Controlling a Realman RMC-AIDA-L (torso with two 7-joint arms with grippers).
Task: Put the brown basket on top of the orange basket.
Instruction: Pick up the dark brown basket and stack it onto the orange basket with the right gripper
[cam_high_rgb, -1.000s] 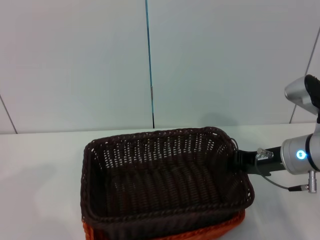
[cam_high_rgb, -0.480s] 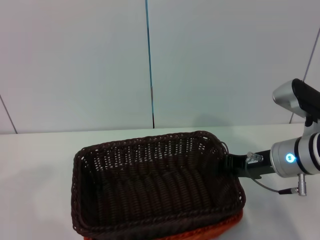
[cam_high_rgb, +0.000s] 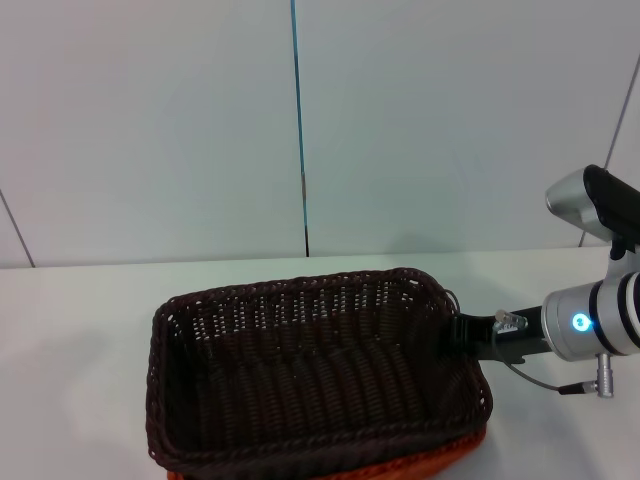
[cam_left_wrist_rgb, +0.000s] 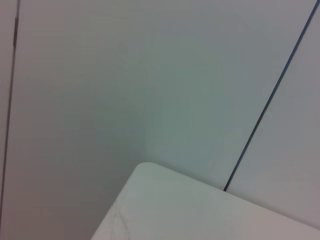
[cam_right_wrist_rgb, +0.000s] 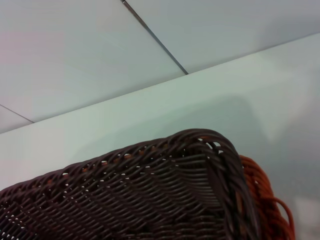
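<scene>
The brown basket (cam_high_rgb: 310, 380) rests nested on the orange basket (cam_high_rgb: 445, 458), of which only a strip shows under the front and right side. My right gripper (cam_high_rgb: 458, 336) reaches in from the right and is shut on the brown basket's right rim. In the right wrist view the brown basket's braided corner (cam_right_wrist_rgb: 200, 165) fills the lower part, with the orange basket's rim (cam_right_wrist_rgb: 265, 200) poking out beside it. The left gripper is out of view; its wrist camera shows only wall and a table corner (cam_left_wrist_rgb: 165, 205).
Both baskets sit on a white table (cam_high_rgb: 80, 350) near its front edge. A pale panelled wall (cam_high_rgb: 300, 120) stands behind. A cable (cam_high_rgb: 540, 382) loops from the right wrist just above the table.
The brown basket moved left and down with my right gripper over the last second, settling over the orange basket. In the last half second it barely shifted.
</scene>
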